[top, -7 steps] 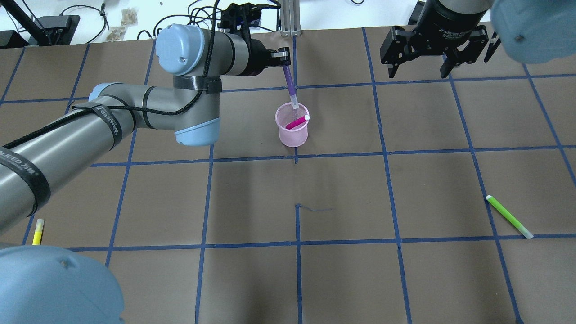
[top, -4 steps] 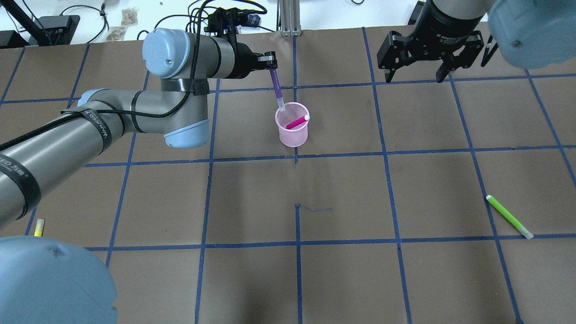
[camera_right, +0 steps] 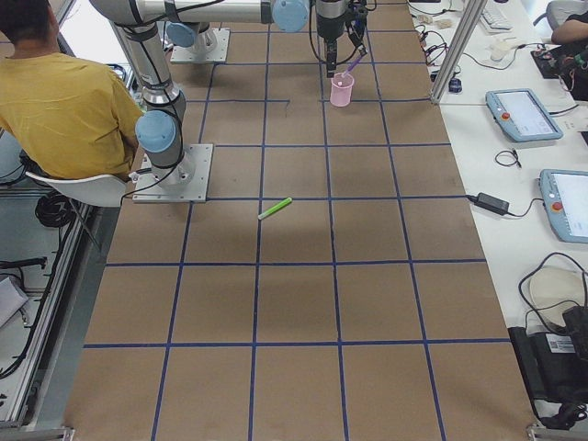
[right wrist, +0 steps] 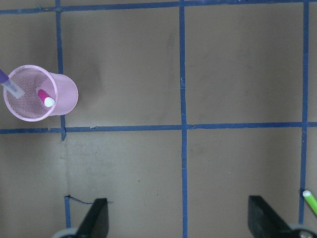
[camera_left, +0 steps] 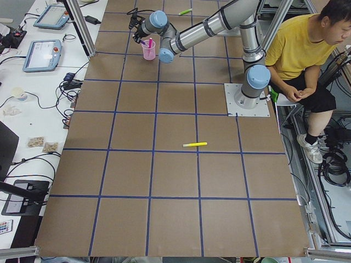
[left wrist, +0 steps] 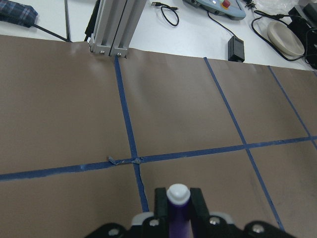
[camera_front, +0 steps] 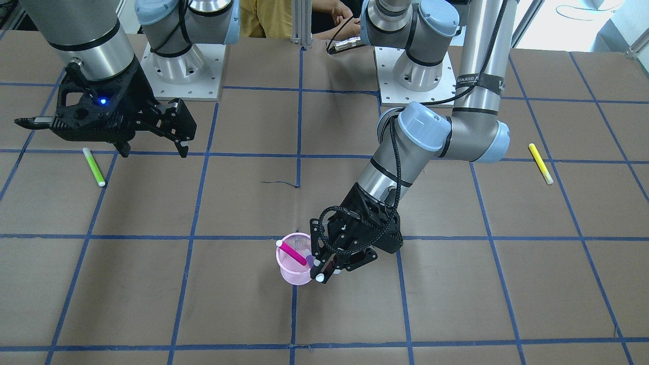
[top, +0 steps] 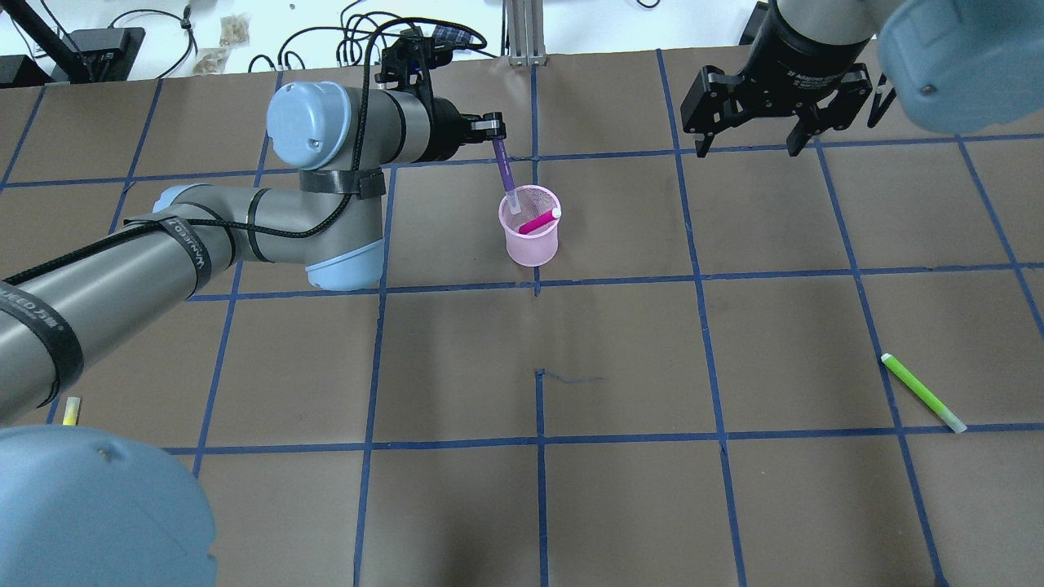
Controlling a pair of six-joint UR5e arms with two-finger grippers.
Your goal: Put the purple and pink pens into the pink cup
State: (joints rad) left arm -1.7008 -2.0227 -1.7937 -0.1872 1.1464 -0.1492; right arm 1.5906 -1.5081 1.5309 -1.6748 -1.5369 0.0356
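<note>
The pink mesh cup [top: 530,240] stands upright on the table with the pink pen [top: 538,221] leaning inside it. My left gripper [top: 494,129] is shut on the purple pen [top: 506,173] and holds it steeply tilted. The pen's lower end sits at the cup's left rim. In the right wrist view the purple pen's tip [right wrist: 12,87] lies just inside the mouth of the cup [right wrist: 62,96]. In the front view my left gripper [camera_front: 324,267] is right beside the cup [camera_front: 293,272]. My right gripper [top: 748,140] is open and empty, far right of the cup.
A green pen [top: 923,393] lies at the table's right. A yellow pen [camera_front: 540,163] lies on my left side, partly hidden under my arm in the overhead view. An aluminium post [left wrist: 111,27] stands at the far table edge. A seated person [camera_left: 304,60] is behind the robot.
My left gripper moved left and then lower with the purple pen. The pen's lower end went from the cup's far rim to its left rim. My right gripper shifted slightly.
</note>
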